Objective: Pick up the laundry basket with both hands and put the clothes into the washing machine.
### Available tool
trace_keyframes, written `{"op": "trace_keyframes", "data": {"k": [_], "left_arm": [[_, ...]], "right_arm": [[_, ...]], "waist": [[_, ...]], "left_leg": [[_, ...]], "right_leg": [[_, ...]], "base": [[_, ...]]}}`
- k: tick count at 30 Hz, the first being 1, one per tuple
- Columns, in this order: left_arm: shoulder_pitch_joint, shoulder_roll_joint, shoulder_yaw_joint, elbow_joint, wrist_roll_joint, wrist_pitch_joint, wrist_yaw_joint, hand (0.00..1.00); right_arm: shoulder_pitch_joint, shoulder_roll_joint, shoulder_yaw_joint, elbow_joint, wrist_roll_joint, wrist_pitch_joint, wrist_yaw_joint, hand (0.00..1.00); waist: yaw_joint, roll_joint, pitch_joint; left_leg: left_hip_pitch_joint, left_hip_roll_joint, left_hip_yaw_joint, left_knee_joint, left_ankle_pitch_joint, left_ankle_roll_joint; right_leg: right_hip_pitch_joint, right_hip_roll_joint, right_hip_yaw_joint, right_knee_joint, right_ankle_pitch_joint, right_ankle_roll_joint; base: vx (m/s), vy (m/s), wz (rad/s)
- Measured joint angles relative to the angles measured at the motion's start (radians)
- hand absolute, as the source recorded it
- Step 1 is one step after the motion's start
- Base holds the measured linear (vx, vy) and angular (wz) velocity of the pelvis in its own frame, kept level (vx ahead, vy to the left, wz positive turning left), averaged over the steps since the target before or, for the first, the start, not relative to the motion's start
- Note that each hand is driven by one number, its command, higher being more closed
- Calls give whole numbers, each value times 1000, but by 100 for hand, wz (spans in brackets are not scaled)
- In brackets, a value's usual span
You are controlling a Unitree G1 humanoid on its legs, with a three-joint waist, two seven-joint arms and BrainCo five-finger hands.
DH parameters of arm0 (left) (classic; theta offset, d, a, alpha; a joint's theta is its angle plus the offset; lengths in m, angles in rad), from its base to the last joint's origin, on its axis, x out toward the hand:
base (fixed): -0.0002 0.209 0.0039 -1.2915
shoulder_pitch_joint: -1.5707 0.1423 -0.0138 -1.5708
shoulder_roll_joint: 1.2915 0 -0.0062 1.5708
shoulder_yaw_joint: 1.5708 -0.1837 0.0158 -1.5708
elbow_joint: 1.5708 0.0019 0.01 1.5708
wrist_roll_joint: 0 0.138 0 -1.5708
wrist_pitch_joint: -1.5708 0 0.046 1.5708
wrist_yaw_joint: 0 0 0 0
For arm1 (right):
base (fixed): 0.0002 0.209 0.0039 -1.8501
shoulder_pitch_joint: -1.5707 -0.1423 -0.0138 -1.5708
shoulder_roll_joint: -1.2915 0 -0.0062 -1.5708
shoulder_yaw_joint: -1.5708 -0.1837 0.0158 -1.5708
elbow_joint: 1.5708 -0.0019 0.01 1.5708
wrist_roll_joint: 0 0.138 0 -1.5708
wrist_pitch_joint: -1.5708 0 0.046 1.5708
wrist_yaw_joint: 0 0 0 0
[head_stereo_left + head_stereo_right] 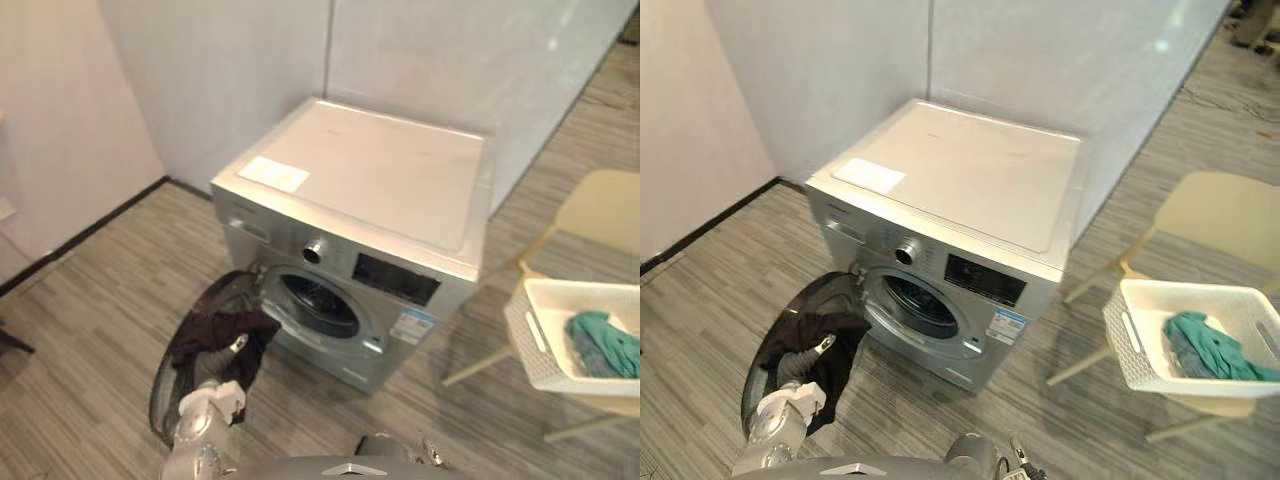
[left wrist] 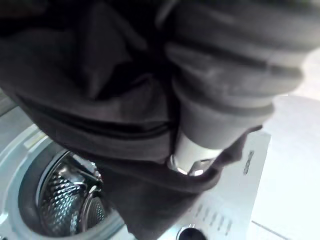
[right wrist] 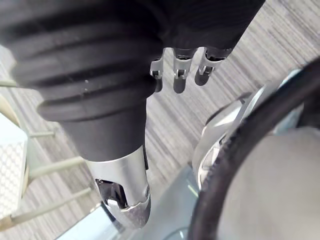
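A silver front-loading washing machine [image 1: 380, 170] stands against the wall, its round door [image 1: 225, 290] swung open to the left of the drum opening [image 1: 318, 305]. My left hand [image 1: 237, 343] hangs just in front of that opening, shut on a black garment [image 1: 215, 335] that drapes over it. In the left wrist view the black garment [image 2: 100, 100] covers the fingers, the thumb [image 2: 192, 155] pokes through, and the steel drum [image 2: 65, 200] lies beyond. The white laundry basket [image 1: 545, 350], holding teal clothes [image 1: 605, 345], rests on a chair at the right. My right hand [image 3: 175, 70] hangs open and empty over the floor.
A pale chair [image 1: 600, 210] carries the basket, its legs reaching toward the machine's right side. White walls meet behind the machine. A white sheet [image 1: 273, 174] lies on the machine's top. Grey wood-look floor [image 1: 90, 320] stretches out to the left.
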Motion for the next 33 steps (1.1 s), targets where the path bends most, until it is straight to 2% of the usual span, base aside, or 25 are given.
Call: {"op": "trace_keyframes", "data": {"k": [3, 4, 6, 7, 8, 9, 10, 11, 12, 13, 15, 17, 18, 19, 20, 22, 23, 24, 27, 29, 33], "left_arm": [[-5, -1, 9, 2, 3, 1, -16, 100], [-6, -2, 14, 2, 4, 1, -16, 100], [-1, -3, 28, 4, 2, 1, -16, 100], [11, -3, 27, 4, 1, 1, -18, 100], [18, -2, 26, 4, 1, 2, -23, 100], [28, -2, 30, 2, -1, 3, -26, 100], [32, -2, 33, 1, -1, 3, -27, 100], [45, -3, 39, -1, -1, 3, -29, 100], [51, -3, 44, -3, -1, 3, -30, 100], [66, -5, 56, -12, -1, 4, -31, 100], [84, -6, 63, -16, -1, 4, -33, 100], [93, -4, 53, -17, -1, 5, -40, 100], [92, -4, 45, -24, -1, 5, -50, 100], [94, -5, 39, -38, 0, 6, -54, 100], [94, -3, 42, -46, 0, 6, -56, 100], [71, -1, 48, -68, 0, 5, -56, 100], [67, 3, 47, -73, -1, 5, -56, 100], [65, 9, 46, -77, -1, 5, -56, 100], [47, 30, 42, -79, -1, 4, -55, 100], [20, 40, 21, -91, -1, -1, -54, 100], [-41, 43, 5, -91, -3, -2, -47, 100]], "right_arm": [[4, -1, -28, -4, 0, -2, 11, 0], [10, 0, -29, -6, 0, -3, 11, 0], [26, 0, -21, -1, 0, -1, 11, 0], [32, -2, -6, -9, 0, -3, 16, 0], [32, -2, -2, -16, 0, -3, 17, 0], [39, -8, 11, -38, -1, -2, 16, 0], [31, -13, 18, -51, -1, -3, 16, 0], [26, -18, 34, -79, -1, -3, 15, 0], [21, -19, 40, -83, -2, -2, 15, 0], [15, -29, 55, -83, -21, 1, 16, 0], [7, -34, 79, -84, -46, 1, 16, 0], [0, -42, 103, -85, -76, 1, 18, 0], [-3, -46, 112, -93, -80, 0, 18, 0], [-4, -44, 112, -105, -80, 0, 18, 0], [-5, -35, 114, -110, -80, 1, 18, 0], [-14, -12, 136, -120, -80, 2, 24, 0], [-16, -12, 144, -120, -79, 3, 29, 0], [-19, -13, 150, -120, -79, 3, 35, 0], [-21, -13, 163, -129, -78, -2, 43, 0], [-25, -16, 175, -170, -78, -9, 52, 0], [-70, -31, 190, -205, -76, -20, 53, 0]], "waist": [[-1, 29, 4], [-1, 42, 9], [12, 30, 13], [21, 27, 11], [27, 33, 11], [37, 29, 13], [42, 27, 9], [41, 42, 12], [41, 46, 13], [47, 46, 14], [62, 37, 17], [69, 32, 16], [66, 41, 15], [66, 50, 16], [65, 45, 14], [57, 5, 37], [58, 4, 50], [58, -10, 58], [60, -2, 105], [67, 7, 144], [63, 10, 232]], "left_leg": [[6, 46, 0, 8, -6, 5], [12, 82, 2, 44, -14, 17], [-27, 148, -22, 233, -10, 87], [-92, 196, -68, 401, 24, 160], [-141, 227, -105, 512, 74, 211], [-211, 254, -154, 632, 129, 222], [-239, 250, -175, 673, 110, 205], [-303, 223, -194, 715, 49, 181], [-320, 213, -188, 712, 30, 181], [-342, 196, -180, 674, 1, 178], [-346, 167, -190, 552, -11, 159], [-343, 129, -203, 389, 4, 144], [-335, 92, -194, 239, 102, 153], [-333, 80, -185, 191, 170, 147], [-317, 77, -179, 180, 150, 121], [-297, 27, -163, 134, 125, 80], [-297, 18, -158, 134, 119, 76], [-297, 10, -148, 140, 106, 81], [-330, 25, -133, 240, 41, 93], [-397, 56, -125, 327, -14, 81], [-540, 109, -131, 480, -74, 79]], "right_leg": [[17, 56, -7, -22, -23, -2], [43, 83, -23, -32, -51, -2], [86, 116, -23, -53, -79, -21], [117, 139, -17, -76, -87, -26], [135, 151, -11, -94, -91, -32], [148, 164, 17, -108, -100, -42], [149, 165, 29, -111, -104, -46], [147, 165, 60, -129, -98, -60], [147, 165, 73, -138, -97, -62], [149, 163, 100, -155, -91, -62], [163, 151, 133, -169, -80, -48], [162, 135, 151, -167, -67, -26], [159, 127, 152, -165, -58, -9], [159, 127, 155, -164, -57, 8], [160, 120, 160, -166, -60, 24], [155, 83, 174, -182, -51, 48], [155, 75, 178, -186, -46, 56], [155, 66, 180, -192, -41, 60], [123, 52, 197, -148, -43, 70], [41, 53, 225, -74, -74, 84], [-114, 56, 259, 71, -134, 85]], "base": [[47, -111, -13], [129, -135, -2], [144, -188, -11], [118, -215, -24], [141, -166, -40], [162, -127, -42], [234, -69, -60], [215, -32, -52], [254, -24, -71], [173, 4, -61], [237, 50, -74], [258, 143, -55], [288, 271, -31], [287, 293, -23], [205, 271, -4], [131, 213, 4], [86, 163, -8], [95, 193, -17], [14, 98, -24], [-113, 36, -32], [-153, -8, -24]]}}
